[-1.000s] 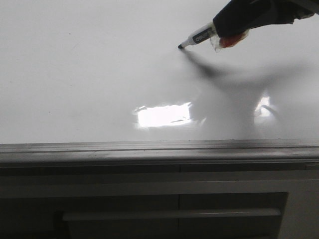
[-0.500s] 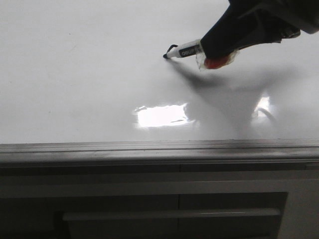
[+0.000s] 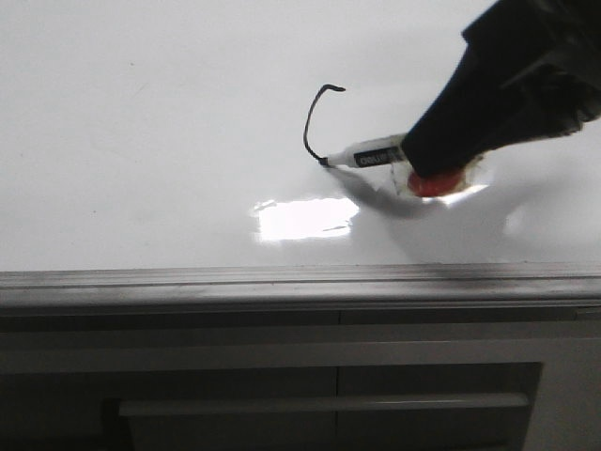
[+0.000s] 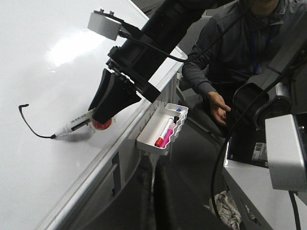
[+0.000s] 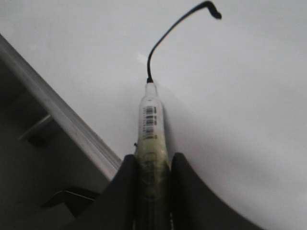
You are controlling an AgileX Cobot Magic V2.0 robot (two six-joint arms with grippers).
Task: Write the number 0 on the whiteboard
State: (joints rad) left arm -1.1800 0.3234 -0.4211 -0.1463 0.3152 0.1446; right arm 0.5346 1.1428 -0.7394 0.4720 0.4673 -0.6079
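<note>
Now, from the front, the right gripper comes in dark from the upper right, its fingers pinching a white marker whose barrel sticks out past the fingertips. The marker's black tip touches the whiteboard at the lower end of the number 0, which so far is only one thin curved stroke running from the tip up to a small hook, away from the fingers. A red blob sits taped under the marker, right below the fingertips. A grey edge rail borders the board, with a dark cabinet front beneath it.

From the left wrist, the right gripper holds the marker with its tip on the board; the stroke curves away beyond the tip. A white tray with coloured pens hangs off the rail, and a seated person is behind. The left gripper's own fingers show dark at the bottom here.

From the right wrist, both fingers clamp the marker between them, and the stroke rises from its tip.
</note>
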